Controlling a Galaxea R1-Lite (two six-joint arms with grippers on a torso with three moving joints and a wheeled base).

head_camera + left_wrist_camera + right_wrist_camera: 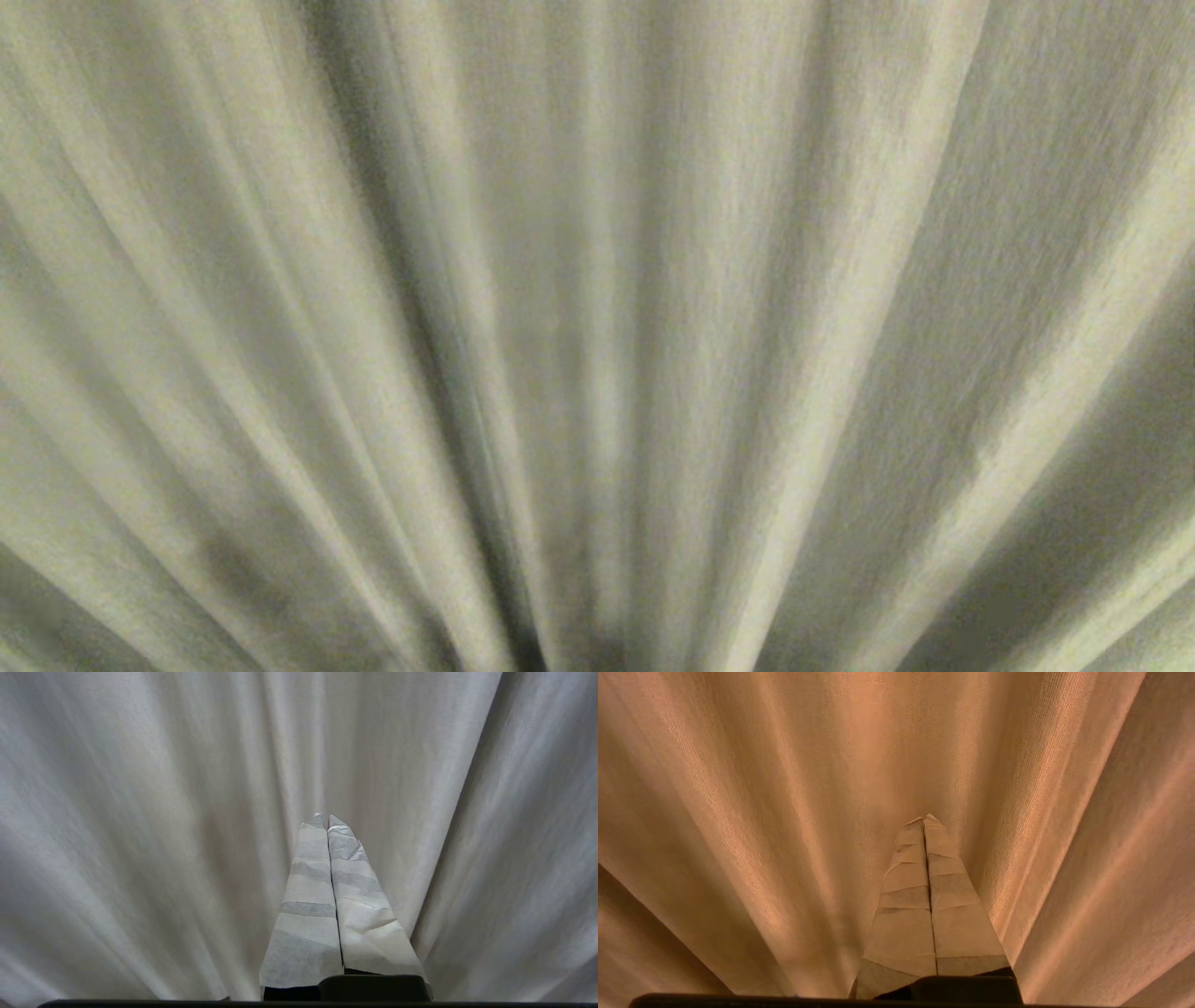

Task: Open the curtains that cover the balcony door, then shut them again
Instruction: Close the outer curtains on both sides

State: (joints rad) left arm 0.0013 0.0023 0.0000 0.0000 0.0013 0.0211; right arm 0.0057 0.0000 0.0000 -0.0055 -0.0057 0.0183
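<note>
Pleated beige-grey curtains [709, 308] fill the whole head view at very close range, their folds fanning upward; neither arm shows there. In the left wrist view my left gripper [326, 816] is shut, its tape-wrapped fingers [308, 896] pressed together with nothing between them, pointing at the curtains [140, 812] just ahead. The right wrist view has my right gripper [923, 819] shut and empty too, its wrapped fingers [952, 914] aimed at the curtains [738, 788]. Whether either tip touches the fabric I cannot tell. The balcony door is hidden behind the fabric.
</note>
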